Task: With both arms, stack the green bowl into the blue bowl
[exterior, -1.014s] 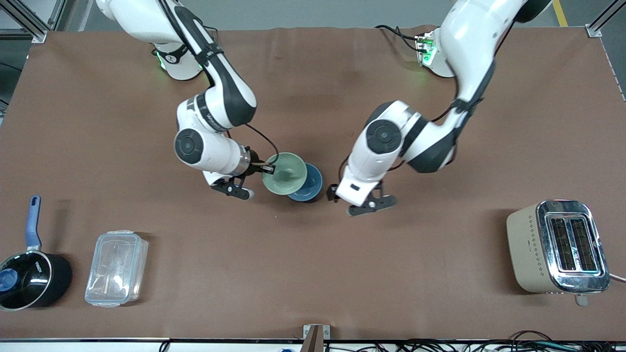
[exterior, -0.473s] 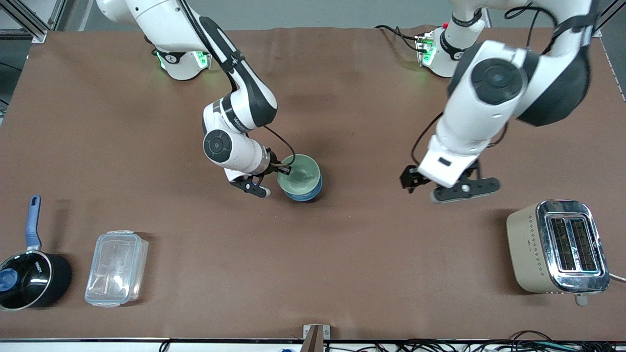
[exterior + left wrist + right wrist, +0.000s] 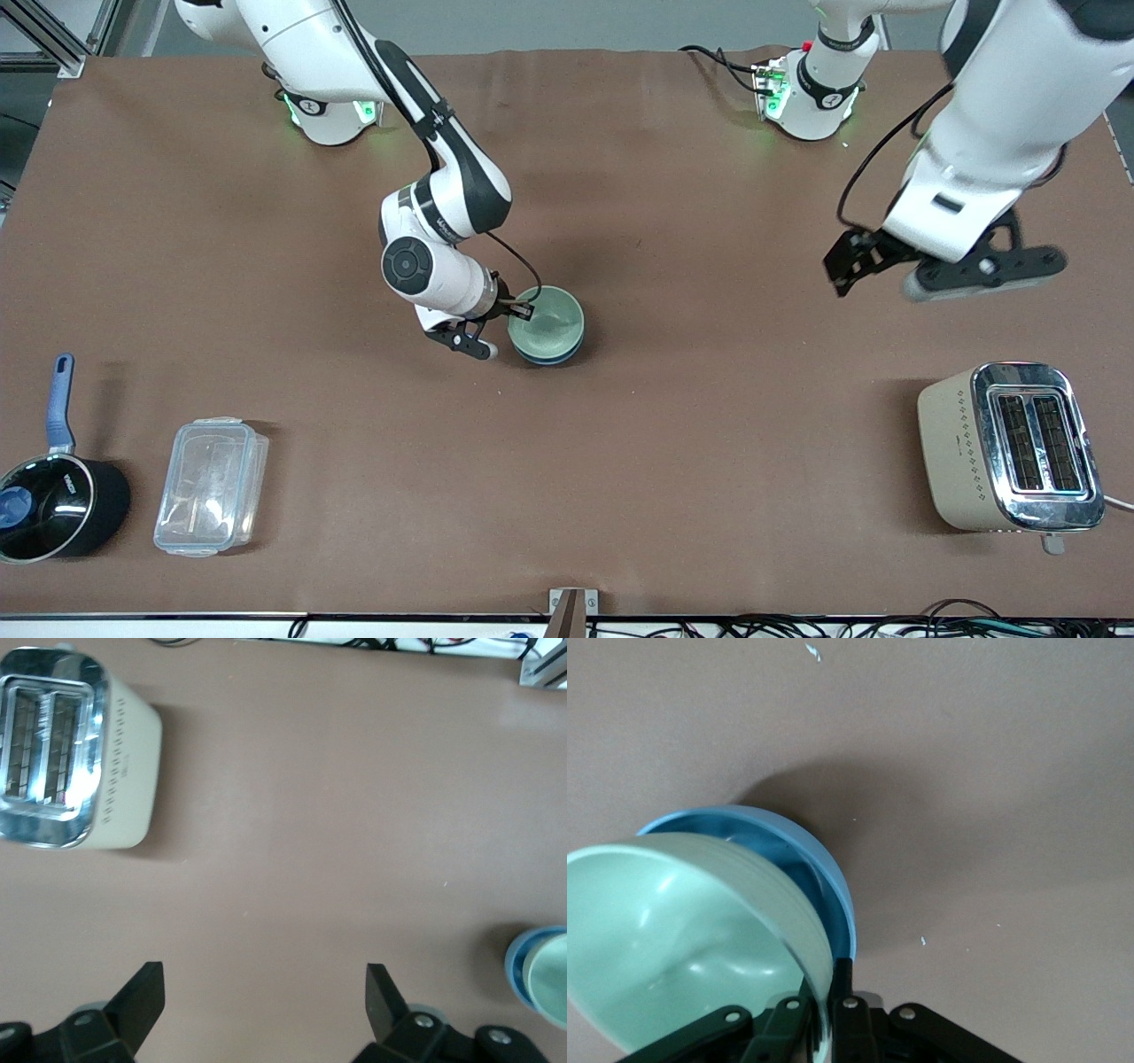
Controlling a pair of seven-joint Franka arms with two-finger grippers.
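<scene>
The pale green bowl (image 3: 547, 321) sits inside the blue bowl (image 3: 542, 357) near the middle of the table; only a thin blue edge shows around it. My right gripper (image 3: 521, 312) is shut on the green bowl's rim at the side toward the right arm's end. In the right wrist view the green bowl (image 3: 682, 939) is tilted inside the blue bowl (image 3: 819, 868), its rim pinched between the right gripper's (image 3: 824, 1005) fingers. My left gripper (image 3: 921, 270) is open and empty, high over bare table toward the left arm's end. The left wrist view shows both bowls (image 3: 542, 976) at its edge.
A beige toaster (image 3: 1010, 447) stands near the front camera at the left arm's end. A clear plastic container (image 3: 211, 486) and a black saucepan (image 3: 55, 505) with a blue handle sit near the front camera at the right arm's end. A brown cloth (image 3: 709, 478) covers the table.
My right gripper has carried the green bowl over the blue bowl and lowered it in. My left arm has risen and swung away toward its own end of the table.
</scene>
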